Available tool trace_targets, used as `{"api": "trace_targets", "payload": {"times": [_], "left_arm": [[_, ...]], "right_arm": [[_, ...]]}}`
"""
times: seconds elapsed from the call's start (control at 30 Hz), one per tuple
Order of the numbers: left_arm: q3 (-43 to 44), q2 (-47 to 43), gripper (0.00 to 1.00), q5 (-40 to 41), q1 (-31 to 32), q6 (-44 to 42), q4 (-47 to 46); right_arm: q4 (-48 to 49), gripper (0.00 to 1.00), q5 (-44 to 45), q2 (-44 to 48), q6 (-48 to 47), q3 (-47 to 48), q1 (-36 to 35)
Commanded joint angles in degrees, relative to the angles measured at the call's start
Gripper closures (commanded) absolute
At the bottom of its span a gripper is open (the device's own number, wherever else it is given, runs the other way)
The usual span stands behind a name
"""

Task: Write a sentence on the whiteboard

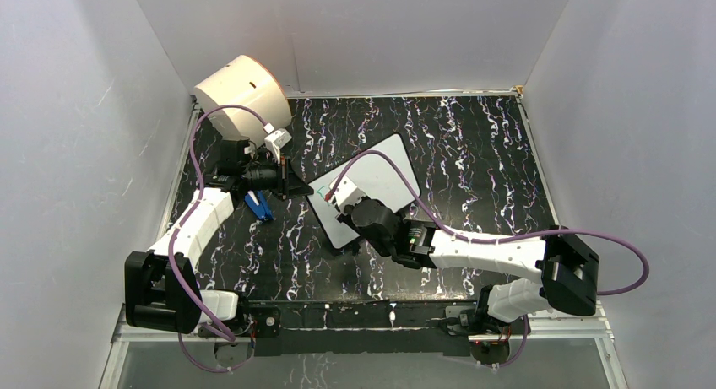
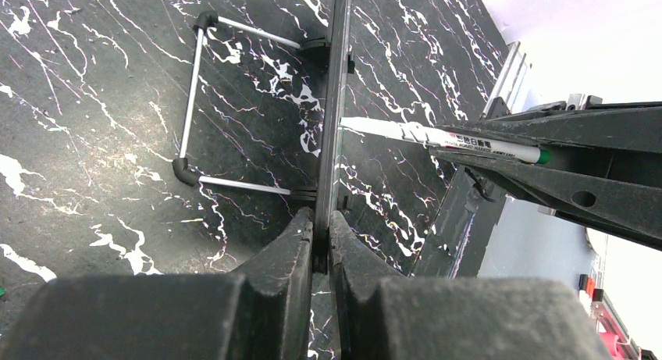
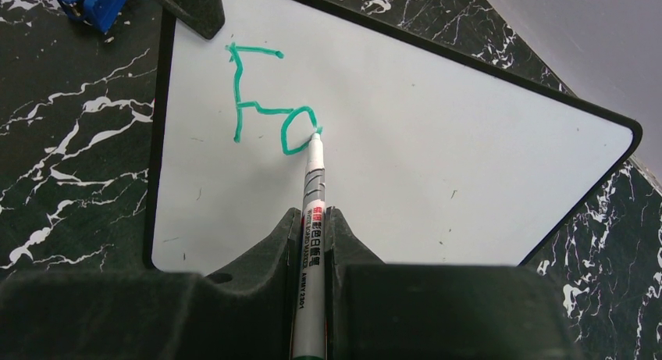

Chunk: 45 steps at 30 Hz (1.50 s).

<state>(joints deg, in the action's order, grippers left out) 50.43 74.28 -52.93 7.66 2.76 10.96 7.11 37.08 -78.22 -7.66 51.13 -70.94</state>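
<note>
The whiteboard [image 1: 380,174] [image 3: 437,157] lies tilted on the dark marbled table, white with a thin black frame. My left gripper [image 2: 322,219] is shut on the whiteboard's edge [image 2: 334,102], seen edge-on in the left wrist view. My right gripper [image 3: 314,212] is shut on a silver marker [image 3: 312,219], whose tip touches the board. The sentence [image 3: 269,98] stands as green letters "Fo" near the board's upper left corner. In the left wrist view the marker [image 2: 437,137] points at the board face from the right.
A cream cylindrical drum [image 1: 241,89] stands at the back left corner. A blue object [image 1: 259,206] [image 3: 94,1] lies on the table beside the left gripper. The board's wire stand [image 2: 191,102] shows behind it. White walls enclose the table.
</note>
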Motion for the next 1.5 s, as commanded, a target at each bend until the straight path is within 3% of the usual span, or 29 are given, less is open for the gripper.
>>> {"api": "trace_targets", "payload": {"times": [0.0,0.47,0.8,1.47], "left_arm": [[0.36,1.22,1.00,4.94,-0.01,-1.72,3.72],[0.34,1.22,1.00,5.25,-0.01,-1.94,3.92],[0.32,1.21,1.00,5.40,-0.01,-1.97,3.94],[0.38,1.48,1.00,5.20,-0.01,-2.00,4.00]], "right_arm": [[-1.38,1.00,-0.10,1.83,1.27,0.81,0.19],[-2.53,1.00,2.53,2.64,2.25,0.02,0.22],[1.54,1.00,0.02,5.80,0.64,-0.09,0.76],[3.77,1.00,-3.73,2.39,0.47,1.77,3.14]]}}
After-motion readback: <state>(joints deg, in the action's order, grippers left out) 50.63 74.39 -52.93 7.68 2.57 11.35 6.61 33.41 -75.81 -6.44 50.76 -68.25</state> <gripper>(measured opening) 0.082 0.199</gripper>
